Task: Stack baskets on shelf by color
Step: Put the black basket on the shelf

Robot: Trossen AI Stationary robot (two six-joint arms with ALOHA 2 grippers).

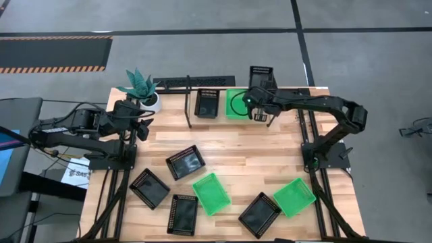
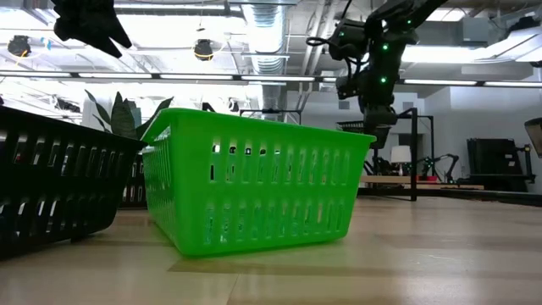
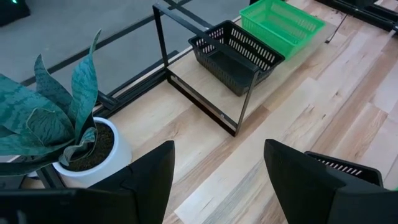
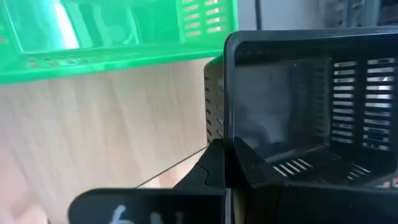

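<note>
The black wire shelf [image 1: 189, 84] stands along the table's far edge. One black basket [image 1: 206, 102] and one green basket [image 1: 236, 103] rest in it on their bottoms. My right gripper [image 1: 260, 93] is shut on another black basket [image 1: 262, 76] at the shelf's right end, beside the green one [image 4: 112, 31]. Several black baskets [image 1: 185, 162] and two green ones [image 1: 211, 193] [image 1: 294, 197] lie on the near half of the table. My left gripper [image 3: 217, 180] is open and empty by the potted plant [image 1: 138, 88]. My right gripper holds the black basket by the rim of one wall [image 4: 227, 93], one finger outside [image 4: 208, 168] and one inside [image 4: 258, 165]. The basket's open side faces the wrist camera. I cannot tell whether its far part touches the shelf.
The white-potted teal plant [image 3: 56, 130] stands at the shelf's left end, close to my left gripper. A shelf post [image 3: 245, 106] stands between my left gripper and the shelved black basket [image 3: 236, 53]. Bare wood lies between the shelf and the loose baskets. In the low view a green basket [image 2: 254, 186] fills the foreground.
</note>
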